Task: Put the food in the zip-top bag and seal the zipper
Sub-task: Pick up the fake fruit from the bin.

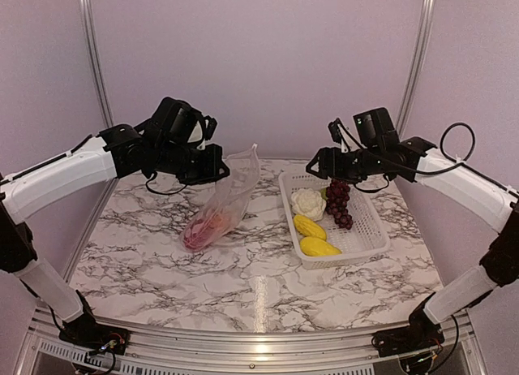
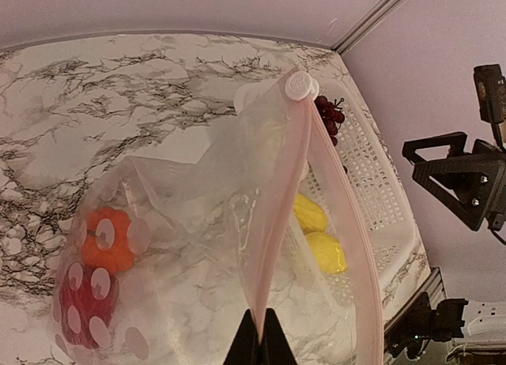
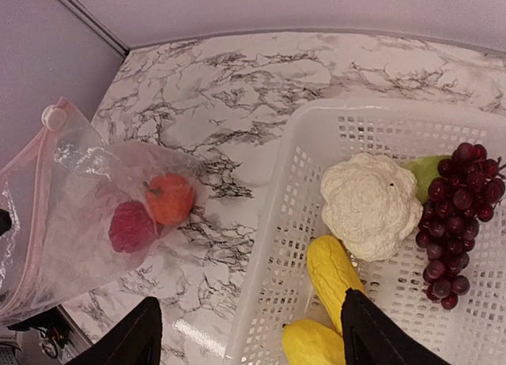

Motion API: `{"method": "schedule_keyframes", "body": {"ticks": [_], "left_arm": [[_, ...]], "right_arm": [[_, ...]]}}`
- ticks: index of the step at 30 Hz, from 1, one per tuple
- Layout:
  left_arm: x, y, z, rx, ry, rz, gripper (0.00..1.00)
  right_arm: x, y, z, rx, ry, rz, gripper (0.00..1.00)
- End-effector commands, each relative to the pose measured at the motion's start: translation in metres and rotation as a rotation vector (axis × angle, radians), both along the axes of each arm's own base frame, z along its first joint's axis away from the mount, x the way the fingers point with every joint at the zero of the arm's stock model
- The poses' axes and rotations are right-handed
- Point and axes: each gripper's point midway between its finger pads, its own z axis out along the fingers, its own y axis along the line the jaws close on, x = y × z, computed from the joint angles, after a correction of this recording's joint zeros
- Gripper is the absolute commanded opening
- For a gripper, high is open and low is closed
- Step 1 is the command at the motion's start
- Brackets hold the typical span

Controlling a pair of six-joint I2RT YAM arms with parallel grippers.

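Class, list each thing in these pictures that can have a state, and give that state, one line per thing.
Left tool: shut on the zipper.
Right tool: open, empty, over the basket.
Zip-top bag: mouth open, unsealed.
Red pepper, orange piece: inside bag.
Cauliflower, grape bunch, yellow pieces: in basket.

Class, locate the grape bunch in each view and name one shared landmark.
Top external: grape bunch in the basket, right of centre.
Left wrist: grape bunch upper right, beside the bag top corner.
Right wrist: grape bunch at far right.
Shared landmark: the white basket.
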Motion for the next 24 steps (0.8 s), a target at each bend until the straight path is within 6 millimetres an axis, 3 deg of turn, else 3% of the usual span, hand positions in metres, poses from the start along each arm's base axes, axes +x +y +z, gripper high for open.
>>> {"method": "schedule_keyframes", "body": {"ticks": [1, 5, 16, 24], "left_arm": [[-0.001, -0.011, 0.010, -0.073, 0.004, -0.021, 0.00], [-0.002, -0.008, 0.005, -0.045, 0.002, -0.021, 0.00], [-0.001, 0.002, 0.013, 0.062, -0.044, -0.050, 0.00], [-0.004, 0.005, 0.008, 0.074, -0.036, -0.056, 0.00]], "right_arm": [[-0.011, -0.004, -0.024, -0.140, 0.115, 0.089, 0.73], [-0.023, -0.016, -0.043, -0.242, 0.184, 0.110, 0.70], [-0.063, -0.021, -0.109, -0.312, 0.407, 0.207, 0.65], [-0.072, -0.023, -0.142, -0.414, 0.480, 0.265, 0.64]]}}
